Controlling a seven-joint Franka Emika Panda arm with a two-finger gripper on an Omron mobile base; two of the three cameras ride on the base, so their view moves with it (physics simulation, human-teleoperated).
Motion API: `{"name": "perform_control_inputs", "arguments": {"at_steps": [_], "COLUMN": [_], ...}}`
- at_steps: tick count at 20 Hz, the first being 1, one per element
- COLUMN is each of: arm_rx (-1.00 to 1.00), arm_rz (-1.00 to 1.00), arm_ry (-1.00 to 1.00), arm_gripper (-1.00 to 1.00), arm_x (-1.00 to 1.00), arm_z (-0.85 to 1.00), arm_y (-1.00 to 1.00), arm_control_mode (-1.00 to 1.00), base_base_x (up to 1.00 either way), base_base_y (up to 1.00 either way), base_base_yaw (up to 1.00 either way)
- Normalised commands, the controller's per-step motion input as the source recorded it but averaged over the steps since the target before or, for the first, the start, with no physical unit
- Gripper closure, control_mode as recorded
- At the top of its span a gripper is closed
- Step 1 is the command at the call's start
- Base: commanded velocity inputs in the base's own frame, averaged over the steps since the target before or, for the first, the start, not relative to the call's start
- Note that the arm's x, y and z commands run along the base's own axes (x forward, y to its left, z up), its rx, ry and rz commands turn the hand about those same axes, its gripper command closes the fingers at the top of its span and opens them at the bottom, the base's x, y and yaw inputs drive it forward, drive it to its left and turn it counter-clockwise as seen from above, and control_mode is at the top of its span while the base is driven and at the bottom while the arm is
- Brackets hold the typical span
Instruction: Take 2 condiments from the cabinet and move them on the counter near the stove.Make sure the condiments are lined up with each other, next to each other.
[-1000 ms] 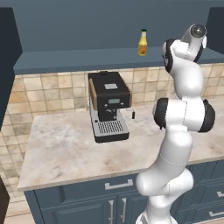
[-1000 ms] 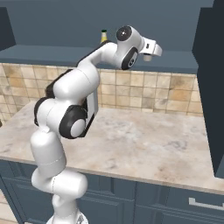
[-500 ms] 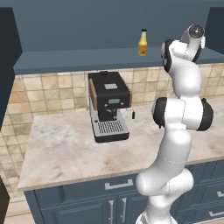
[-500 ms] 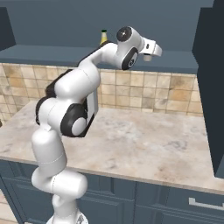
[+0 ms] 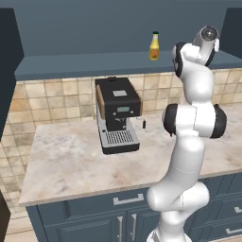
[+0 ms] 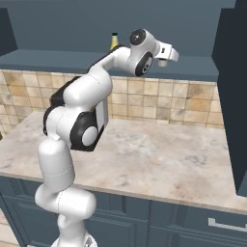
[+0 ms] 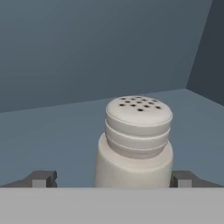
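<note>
- Gripper [image 7: 112, 179] fingers stand spread wide on either side of the shaker [image 7: 134, 142], one dark square tip at each flank, neither clearly touching it.
- Shaker: a squat grey-white cylinder with a ribbed, rounded lid pierced by small dark holes, standing upright on the flat matte-blue shelf of the cabinet [image 7: 52, 127].
- Bottle [image 5: 154, 46]: slim, yellow-orange, green-capped, upright on the same shelf, well to the left of the raised hand in the left base view; its cap peeks up behind the arm in the right base view [image 6: 114, 40].
- White arm [image 5: 194, 118], glossy with dark joints, reaches up to shelf height.
- Counter [image 5: 71, 165]: a beige marbled slab below, over dark blue cupboards with silver handles.
- Coffee machine [image 5: 116, 113]: boxy, black, with a grilled drip tray, standing on the counter against square tan tiles [image 5: 61, 97].
</note>
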Motion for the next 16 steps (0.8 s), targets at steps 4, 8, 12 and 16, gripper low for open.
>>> {"name": "perform_control_inputs", "arguments": {"at_steps": [4,8,12,16], "arm_rx": [0.00,0.00,0.00,0.00], "arm_rz": [0.00,0.00,0.00,0.00], "arm_ry": [0.00,0.00,0.00,0.00], "arm_gripper": [1.00,1.00,1.00,1.00], "arm_x": [0.00,0.00,0.00,-0.28], "arm_z": [0.00,0.00,0.00,0.00], "arm_y": [0.00,0.00,0.00,0.04], "arm_control_mode": [-1.00,-1.00,-1.00,-1.00], "base_base_x": [0.00,0.00,0.00,0.00], "base_base_y": [0.00,0.00,0.00,0.00], "base_base_yaw": [0.00,0.00,0.00,0.00]}}
